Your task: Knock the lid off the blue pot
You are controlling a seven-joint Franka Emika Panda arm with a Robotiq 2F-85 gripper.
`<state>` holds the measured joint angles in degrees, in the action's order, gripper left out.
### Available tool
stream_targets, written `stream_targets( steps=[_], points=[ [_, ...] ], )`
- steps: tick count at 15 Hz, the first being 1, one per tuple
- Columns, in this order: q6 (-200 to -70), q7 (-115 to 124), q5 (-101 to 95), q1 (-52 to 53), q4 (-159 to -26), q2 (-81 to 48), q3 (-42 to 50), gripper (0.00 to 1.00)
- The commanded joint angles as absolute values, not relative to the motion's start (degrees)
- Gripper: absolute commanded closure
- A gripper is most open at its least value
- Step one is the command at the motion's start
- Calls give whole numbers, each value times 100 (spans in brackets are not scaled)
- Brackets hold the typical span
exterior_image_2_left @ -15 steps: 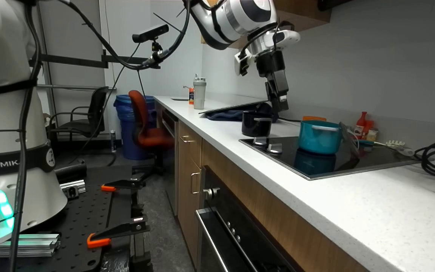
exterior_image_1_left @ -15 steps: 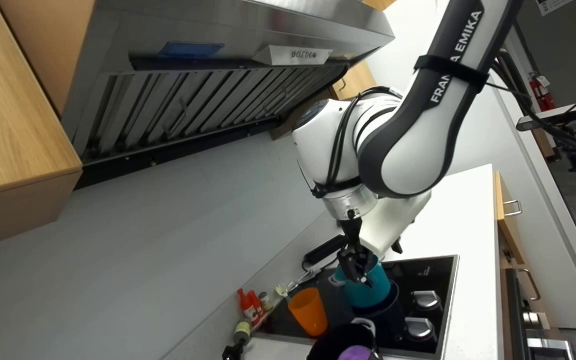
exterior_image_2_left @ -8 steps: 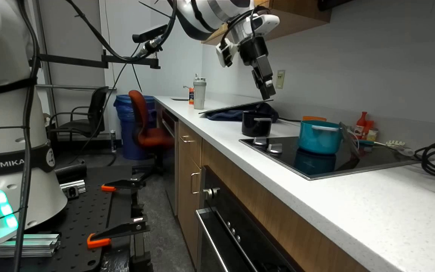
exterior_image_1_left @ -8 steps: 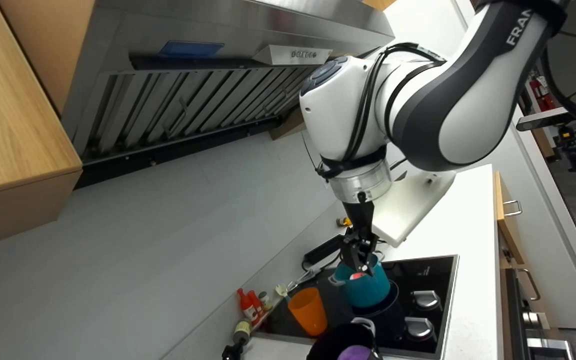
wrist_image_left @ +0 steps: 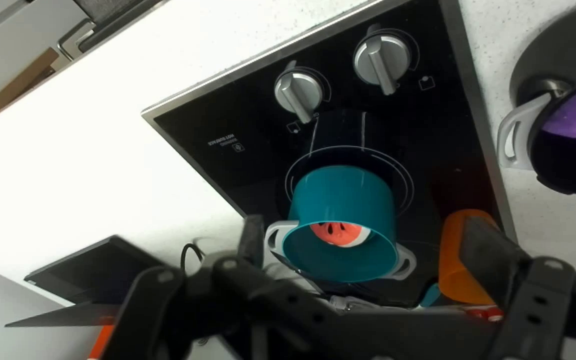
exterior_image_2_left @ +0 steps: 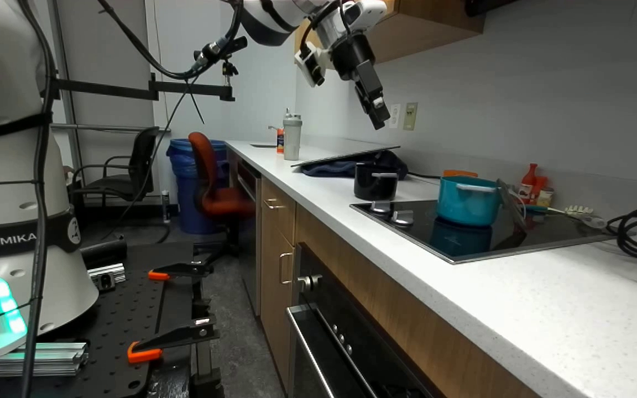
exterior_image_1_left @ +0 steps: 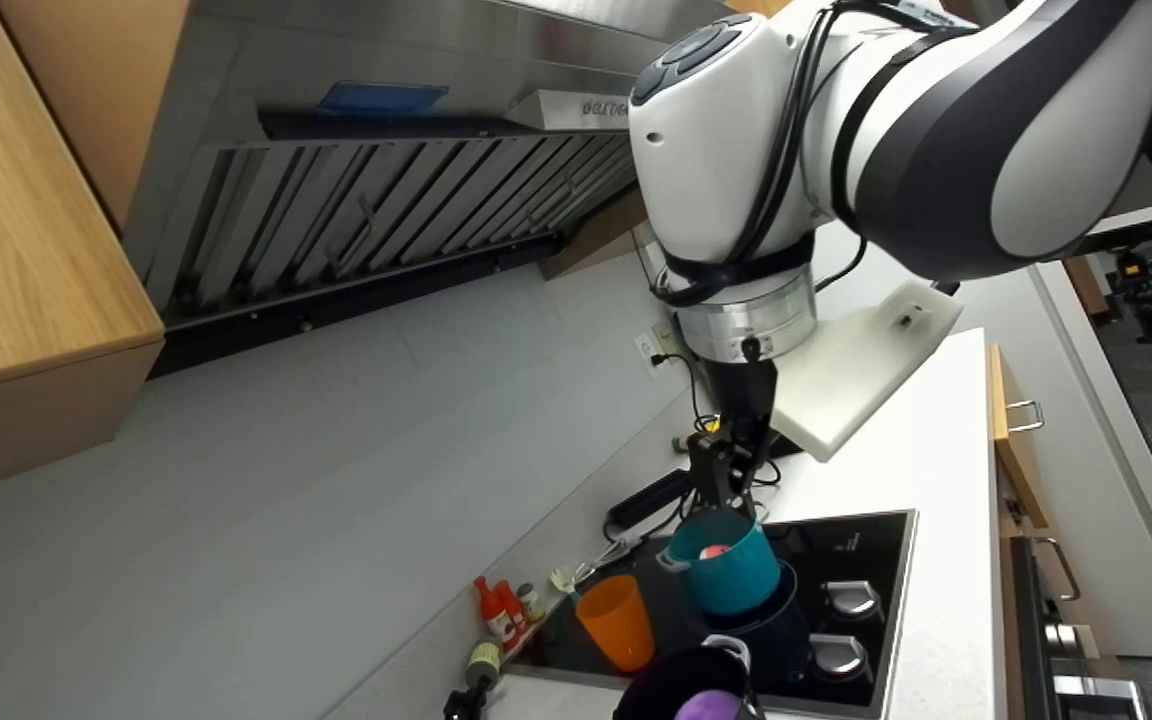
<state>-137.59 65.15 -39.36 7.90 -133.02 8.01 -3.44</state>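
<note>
In both exterior views, see the robot arm (exterior_image_1_left: pixel 726 170) raised and drawn aside over the last second. Find the blue pot (exterior_image_1_left: pixel 731 575) unmoved on the cooktop (wrist_image_left: pixel 258 115), with mouth now unmasked. Spot the lid (exterior_image_2_left: pixel 512 205) off the pot: tilted on edge just beside it on the cooktop, apparently leaning against it, though cannot confirm contact or make out a handle. Notice no change in the lid since a second ago. Judge the knocking-off as already achieved, and read the lift as a retreat; would expect to need only a clear withdrawal from here. Find the fingers (wrist_image_left: pixel 490 255) spread wide in the wrist view, pinching nothing. Below them, inside the pot, catch a dark-flecked red slice (wrist_image_left: pixel 340 234), resembling watermelon.

For the surroundings, take in a steel range hood (exterior_image_1_left: pixel 416 190) above, then a long pale worktop (exterior_image_2_left: pixel 545 309) set with the cooktop, and beyond in the room an orange chair (exterior_image_2_left: pixel 206 171). Back on the worktop, note a black pot (exterior_image_2_left: pixel 376 182) just past the cooktop's edge, with something purple (exterior_image_1_left: pixel 708 707) at its mouth; on the cooktop, an orange vessel (exterior_image_1_left: pixel 618 622) near the blue pot; and, by the wall (exterior_image_1_left: pixel 416 450), two small red bottles (exterior_image_1_left: pixel 490 604).
</note>
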Motion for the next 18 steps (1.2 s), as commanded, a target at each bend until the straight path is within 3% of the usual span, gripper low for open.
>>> stream_targets(
  steps=[1, 18],
  points=[
    [-13893, 6759, -4169, 500, -13680, 1298, -548, 0],
    [-13770, 6513, -3919, 170, -13714, 1465, -688, 0]
  ],
)
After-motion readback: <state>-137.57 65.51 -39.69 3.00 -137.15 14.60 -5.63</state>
